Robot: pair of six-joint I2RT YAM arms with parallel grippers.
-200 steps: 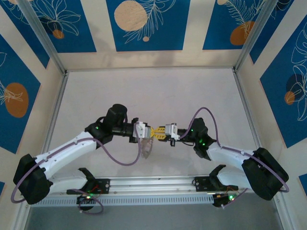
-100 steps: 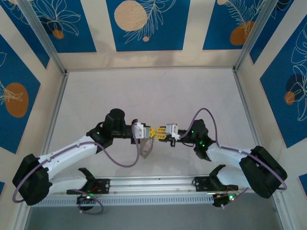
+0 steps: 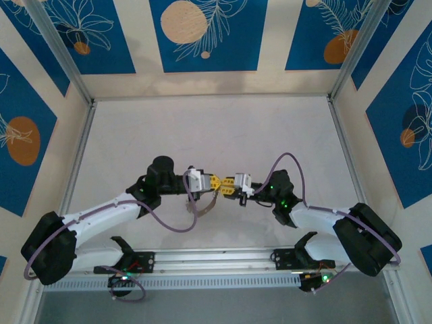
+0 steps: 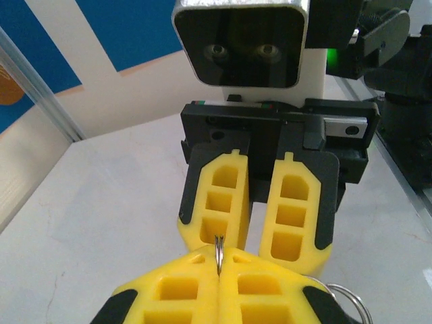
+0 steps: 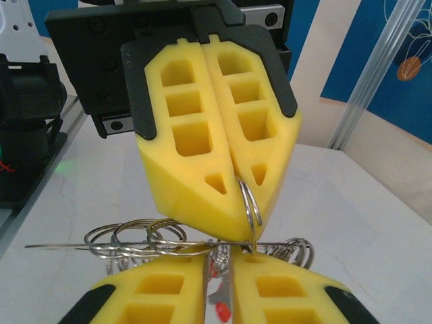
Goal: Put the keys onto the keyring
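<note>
Meeting tip to tip, the left gripper [image 3: 217,182] is clamped on the keyring [image 4: 218,248], which hangs under it, while the right gripper [image 3: 227,185] is part open and empty. Something red shows below, beyond the gap between the right fingers [image 5: 155,297].

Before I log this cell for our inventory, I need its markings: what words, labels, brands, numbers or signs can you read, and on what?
None can be read.
The yellow fingers of the left gripper are blank.
The blue wall panels carry only leaf and circle patterns.
The green lights bear no lettering.
</note>
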